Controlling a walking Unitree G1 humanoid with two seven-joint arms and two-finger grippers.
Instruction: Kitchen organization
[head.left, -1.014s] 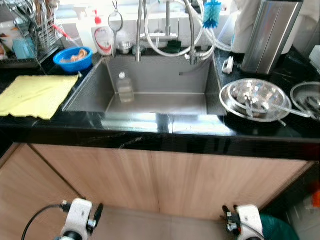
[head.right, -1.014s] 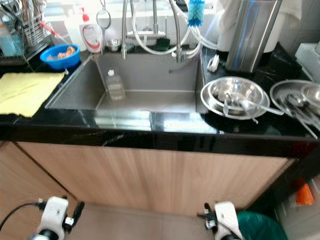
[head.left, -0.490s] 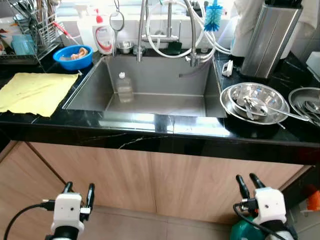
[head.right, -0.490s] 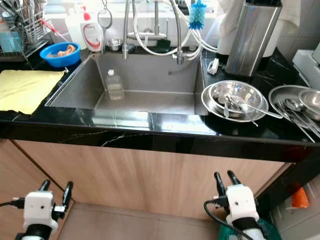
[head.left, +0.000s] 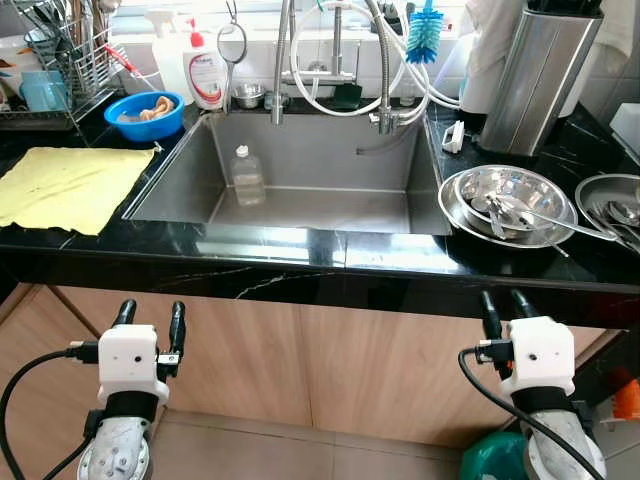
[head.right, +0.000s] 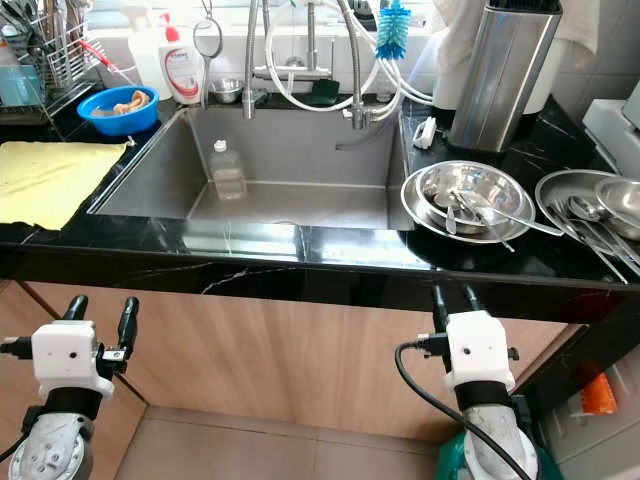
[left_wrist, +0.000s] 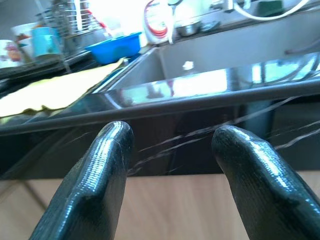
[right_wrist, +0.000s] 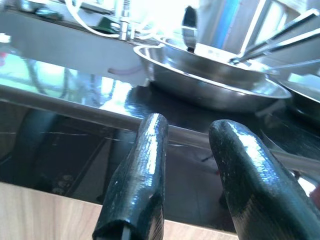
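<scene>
No writing could be read; the red-and-white label on the soap bottle (head.left: 208, 75) behind the sink (head.left: 300, 180) was too small to read.

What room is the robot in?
Most likely a home kitchen. There is a steel sink set in a black counter, a dish rack with utensils, and metal bowls beside the sink.

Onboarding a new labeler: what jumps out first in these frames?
The steel sink set in the black counter, a small clear bottle standing in it. Right of it, a steel bowl holding utensils; left, a yellow cloth. Below, left gripper and right gripper open, empty.
</scene>
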